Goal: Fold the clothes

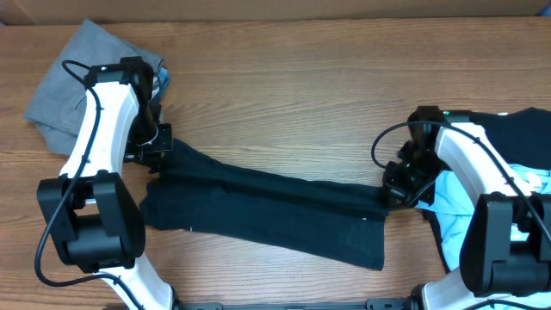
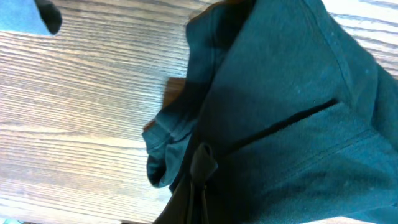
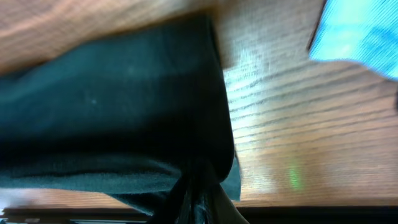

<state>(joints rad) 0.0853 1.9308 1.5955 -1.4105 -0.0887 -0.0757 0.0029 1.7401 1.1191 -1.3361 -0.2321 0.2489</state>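
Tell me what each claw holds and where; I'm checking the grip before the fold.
Both hold the shirt. The left claw pinches the end on its own side, and the right claw pinches the opposite end.

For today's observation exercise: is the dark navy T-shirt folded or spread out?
Folded: the dark navy T-shirt lies as a long narrow band, layers overlapping.

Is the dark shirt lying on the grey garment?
No, the dark shirt lies on the table; the grey garment lies further left.
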